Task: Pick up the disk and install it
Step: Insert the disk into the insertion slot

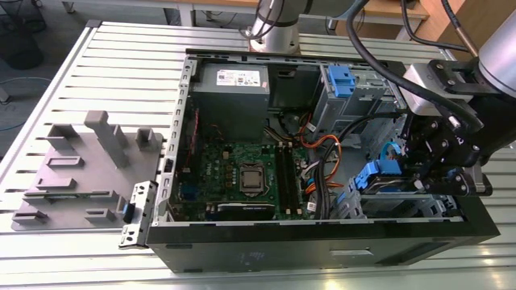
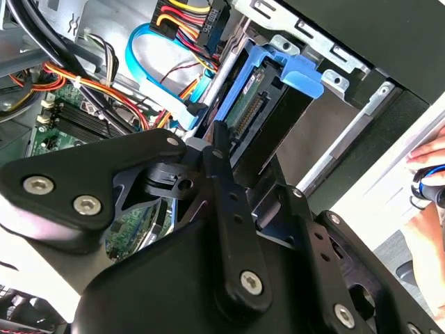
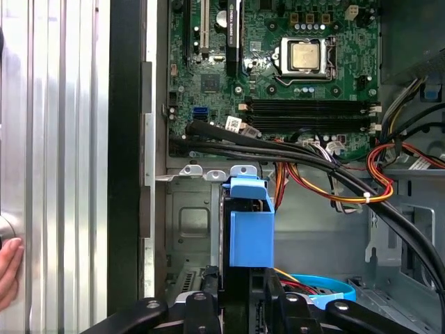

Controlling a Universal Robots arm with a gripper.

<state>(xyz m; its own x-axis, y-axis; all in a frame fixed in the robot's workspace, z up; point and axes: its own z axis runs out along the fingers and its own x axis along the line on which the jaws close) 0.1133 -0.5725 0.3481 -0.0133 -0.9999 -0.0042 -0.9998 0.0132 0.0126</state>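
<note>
First wrist view, claw (image 3: pixel 240 287) hiding disk (image 3: pixel 251 233) base

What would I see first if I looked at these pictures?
The open computer case on the slatted table, its green circuit board in the middle. At the exterior view's right the robot arm reaches into it; in the first wrist view its black hand clasps the disk with the bright blue frame.
</note>
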